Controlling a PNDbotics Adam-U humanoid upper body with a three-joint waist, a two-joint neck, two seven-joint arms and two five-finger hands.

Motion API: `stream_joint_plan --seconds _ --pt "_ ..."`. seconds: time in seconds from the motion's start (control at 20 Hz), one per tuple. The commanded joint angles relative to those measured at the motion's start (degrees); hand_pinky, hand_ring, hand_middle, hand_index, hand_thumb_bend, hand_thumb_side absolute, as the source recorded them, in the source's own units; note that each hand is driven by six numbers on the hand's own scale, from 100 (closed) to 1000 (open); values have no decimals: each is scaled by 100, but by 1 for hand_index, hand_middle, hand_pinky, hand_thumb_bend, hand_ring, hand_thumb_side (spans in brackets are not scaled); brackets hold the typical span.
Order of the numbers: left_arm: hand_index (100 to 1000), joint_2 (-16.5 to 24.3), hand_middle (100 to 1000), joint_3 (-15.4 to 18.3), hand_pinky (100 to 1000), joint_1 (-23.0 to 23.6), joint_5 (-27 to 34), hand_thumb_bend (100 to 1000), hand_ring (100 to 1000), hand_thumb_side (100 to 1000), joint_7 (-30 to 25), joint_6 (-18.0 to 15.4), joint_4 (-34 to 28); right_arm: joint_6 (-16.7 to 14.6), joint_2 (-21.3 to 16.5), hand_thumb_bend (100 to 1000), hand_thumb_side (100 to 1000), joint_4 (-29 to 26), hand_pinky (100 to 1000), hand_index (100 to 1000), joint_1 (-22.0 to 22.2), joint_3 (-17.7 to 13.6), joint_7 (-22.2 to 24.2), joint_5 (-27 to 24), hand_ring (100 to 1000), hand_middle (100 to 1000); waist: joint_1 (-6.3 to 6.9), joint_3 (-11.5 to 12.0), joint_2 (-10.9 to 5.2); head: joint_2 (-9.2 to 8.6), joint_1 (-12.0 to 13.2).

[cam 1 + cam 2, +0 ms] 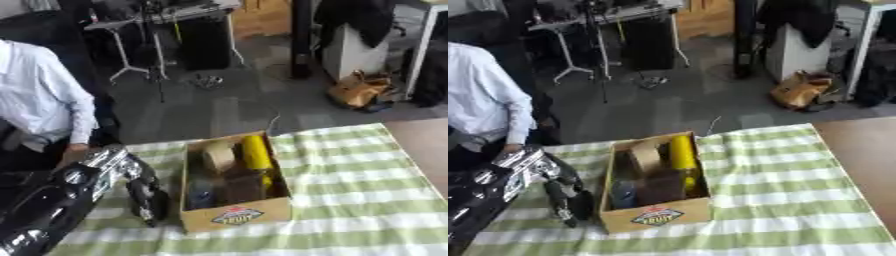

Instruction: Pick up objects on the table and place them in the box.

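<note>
A grey carpet-tiled floor (219, 107) is stretching across the room beyond the table. At the far left a tripod stand (122, 57) is standing beside a dark cabinet (203, 42). A tan bag (359, 90) is lying on the floor at the far right, near a white unit (350, 52). A wooden panel (262, 17) is showing at the far centre.

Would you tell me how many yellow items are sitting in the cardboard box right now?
1: a yellow cylinder lies along the right side of the box, beside brown and dark items. Others may be hidden beneath them.
</note>
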Motion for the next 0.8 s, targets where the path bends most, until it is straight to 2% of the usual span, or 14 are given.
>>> stream_joint_plan --seconds 0.05,0.3,0.35,0.5,0.55,0.8 --pt "958 97 906 94 951 -132 -126 693 983 673 -1 -31 93 -426 -71 100 1000 -89 899 907 -52 -16 -396 27 1000 919 -22 -15 -46 -71 41" --pt "952 47 900 140 942 -153 -235 677 975 667 -1 -69 286 -450 -69 100 1000 -89 900 907 -72 -10 -396 14 1000 919 -11 -10 -37 -71 56" --pt "944 44 884 154 886 -155 -243 655 942 660 -1 -76 306 -453 -71 100 1000 -89 900 907 -74 -11 -396 10 1000 919 -10 -8 -38 -72 56" --pt "942 57 876 191 833 -148 -237 627 913 646 -1 -98 323 -477 -73 100 1000 -89 900 906 -80 -9 -396 -1 1000 919 -14 -4 -41 -63 46" --pt "938 63 865 201 773 -144 -233 577 857 628 -1 -102 318 -487 -73 100 1000 -89 900 905 -81 -10 -396 -6 1000 918 -16 -4 -41 -61 45" --pt "941 77 875 219 752 -142 -207 505 848 608 -1 -115 253 -521 -58 100 1000 -89 900 905 -84 -4 -396 -24 1000 919 -34 -17 -42 -74 61"
